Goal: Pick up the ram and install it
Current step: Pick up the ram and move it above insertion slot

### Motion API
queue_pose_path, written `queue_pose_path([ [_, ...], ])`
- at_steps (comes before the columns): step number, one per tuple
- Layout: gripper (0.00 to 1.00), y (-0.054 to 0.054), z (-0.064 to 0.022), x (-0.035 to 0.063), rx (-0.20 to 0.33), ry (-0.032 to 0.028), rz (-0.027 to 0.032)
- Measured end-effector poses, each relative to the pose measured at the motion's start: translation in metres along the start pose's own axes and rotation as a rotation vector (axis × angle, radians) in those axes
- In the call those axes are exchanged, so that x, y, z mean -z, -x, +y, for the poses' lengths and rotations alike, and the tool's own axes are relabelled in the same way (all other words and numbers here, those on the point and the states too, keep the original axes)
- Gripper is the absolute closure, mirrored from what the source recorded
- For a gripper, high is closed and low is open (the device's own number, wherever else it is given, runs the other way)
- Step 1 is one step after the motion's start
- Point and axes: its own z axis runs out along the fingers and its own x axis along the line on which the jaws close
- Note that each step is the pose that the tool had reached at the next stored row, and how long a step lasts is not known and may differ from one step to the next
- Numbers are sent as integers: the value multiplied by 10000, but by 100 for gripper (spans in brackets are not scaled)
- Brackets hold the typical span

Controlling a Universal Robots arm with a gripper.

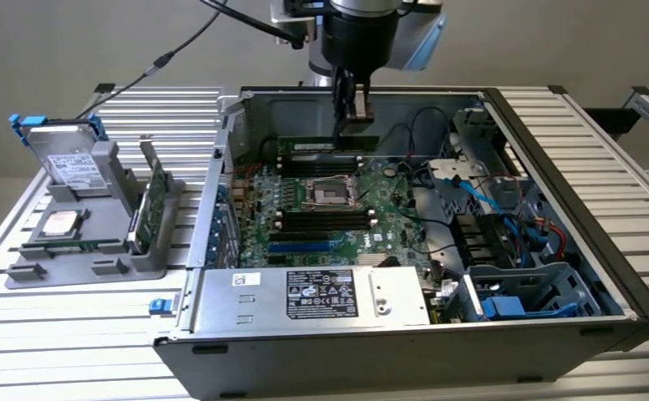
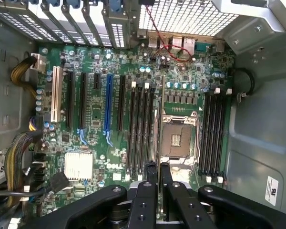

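Note:
The ram (image 1: pixel 324 144) is a long thin green stick held level over the far part of the motherboard (image 1: pixel 386 209) inside the open computer case (image 1: pixel 591 251). My gripper (image 1: pixel 354 117) comes down from above and is shut on the stick near its end at the exterior view's right. In the wrist view the ram (image 2: pixel 159 129) appears edge-on as a thin dark line between my two black fingers (image 2: pixel 149 179). It hangs over the bank of memory slots (image 2: pixel 140 129) beside the CPU socket (image 2: pixel 180 138). A second bank of slots (image 2: pixel 213 133) lies on the socket's other side.
A grey holder (image 1: pixel 34 271) on the exterior view's left carries a silver hard drive (image 1: pixel 68 163) with blue rails and a green expansion card (image 1: pixel 151 200). The power supply (image 1: pixel 313 296) fills the case's near side. A drive cage (image 1: pixel 524 292) and loose cables (image 1: pixel 458 180) crowd the exterior view's right.

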Motion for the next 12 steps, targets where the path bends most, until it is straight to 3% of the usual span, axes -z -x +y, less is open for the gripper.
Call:
queue_pose_path([
  [6, 87, 53, -5, -74, -35, 7, 159],
  [12, 87, 99, -9, -129, -64, 20, 418],
])
